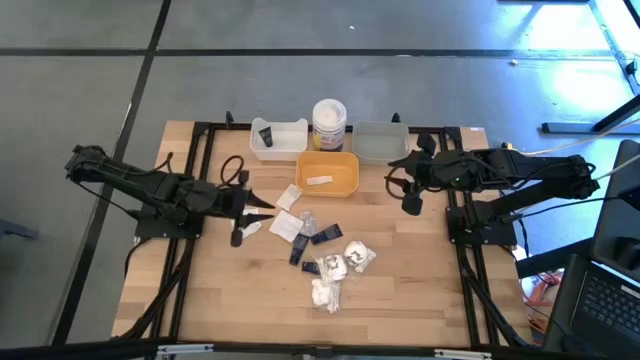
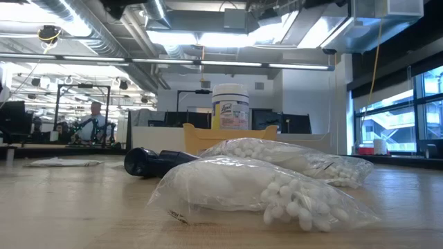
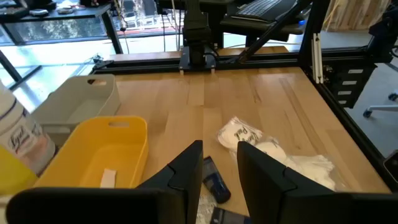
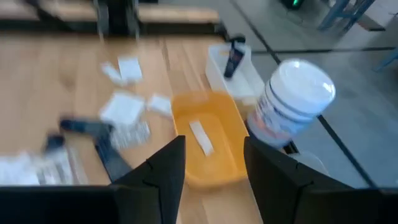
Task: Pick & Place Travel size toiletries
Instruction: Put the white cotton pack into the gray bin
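**Robot Body: Appearance**

Both arms are black throughout. The left arm point(image 1: 150, 188) is built of chunky jointed segments on a dark base. The right arm point(image 1: 520, 172) matches it. A looped black cable point(image 1: 232, 168) lies beside the left arm. The left gripper point(image 3: 217, 180) has two flat, angular black fingers with matte faces. The right gripper point(image 4: 208, 171) has the same finger shape.

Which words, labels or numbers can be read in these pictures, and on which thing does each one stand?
"Lysol", partly cut off at the picture's edge, in script on the white jar in the left wrist view.
The same jar's yellow label in the low view: print too small to read.
Clear-wrapped packet on the table: dark cursive writing, too blurred to read.
Black tubes: pale markings, not readable.
No other text can be read.
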### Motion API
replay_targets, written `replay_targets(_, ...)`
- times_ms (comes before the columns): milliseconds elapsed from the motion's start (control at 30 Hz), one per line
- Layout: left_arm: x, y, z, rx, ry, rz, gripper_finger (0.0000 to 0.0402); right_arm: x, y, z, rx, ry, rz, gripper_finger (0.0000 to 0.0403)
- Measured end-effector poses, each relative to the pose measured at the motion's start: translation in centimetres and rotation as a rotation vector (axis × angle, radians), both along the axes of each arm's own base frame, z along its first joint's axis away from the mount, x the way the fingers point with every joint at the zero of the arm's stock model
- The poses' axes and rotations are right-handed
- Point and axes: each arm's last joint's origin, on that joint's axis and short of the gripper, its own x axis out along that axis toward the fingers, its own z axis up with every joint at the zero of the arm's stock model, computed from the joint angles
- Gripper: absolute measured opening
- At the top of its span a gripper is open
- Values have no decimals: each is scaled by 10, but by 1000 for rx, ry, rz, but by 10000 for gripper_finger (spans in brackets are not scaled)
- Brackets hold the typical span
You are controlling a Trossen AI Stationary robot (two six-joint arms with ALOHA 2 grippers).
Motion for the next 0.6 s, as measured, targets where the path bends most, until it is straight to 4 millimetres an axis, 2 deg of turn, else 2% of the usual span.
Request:
replay_targets(333,-24,-8,-47,-61,-92,-130,97,12,2,19,57,-241,-13,189)
replay_targets(600,-38,-5,-82,-99,-158,-176,97,17,3,23,78,-298,1,204)
